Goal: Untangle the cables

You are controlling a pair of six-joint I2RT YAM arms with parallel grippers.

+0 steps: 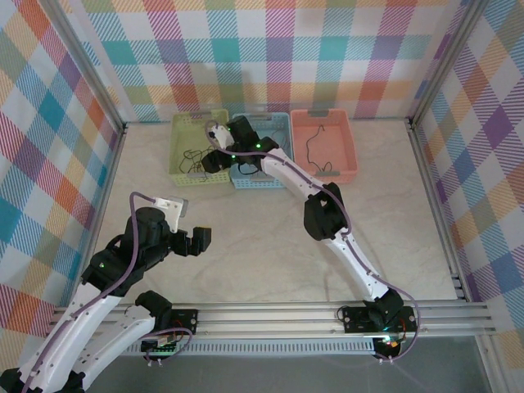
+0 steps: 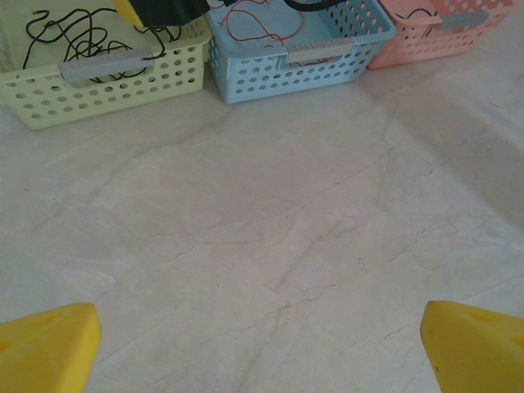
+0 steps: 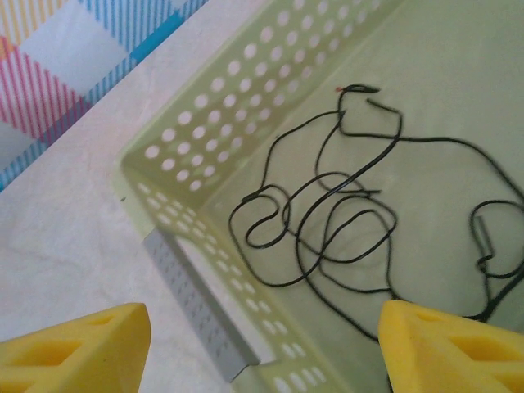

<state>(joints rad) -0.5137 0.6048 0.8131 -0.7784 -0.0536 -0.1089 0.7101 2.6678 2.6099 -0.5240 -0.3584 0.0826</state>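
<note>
A tangle of thin black cables [image 3: 344, 237] lies on the floor of the green basket [image 3: 205, 147]; the tangle [image 2: 74, 33] also shows in the left wrist view. My right gripper [image 3: 262, 352] hangs open over that basket's near corner. One yellow fingertip [image 3: 74, 348] is outside the wall and the other is inside, over a black strand. Nothing is between them. From above, the right gripper [image 1: 209, 162] sits at the green basket's [image 1: 184, 131] right front. A red cable [image 2: 258, 29] lies in the blue basket [image 2: 286, 65]. A black cable [image 1: 315, 151] lies in the pink basket [image 1: 348, 155]. My left gripper [image 1: 199, 240] is open above bare table.
The three baskets stand side by side against the back wall. A grey handle strip [image 3: 192, 307] runs along the green basket's near wall. Checked walls close off the left, back and right. The marbled tabletop [image 2: 270, 213] stretches in front of the baskets.
</note>
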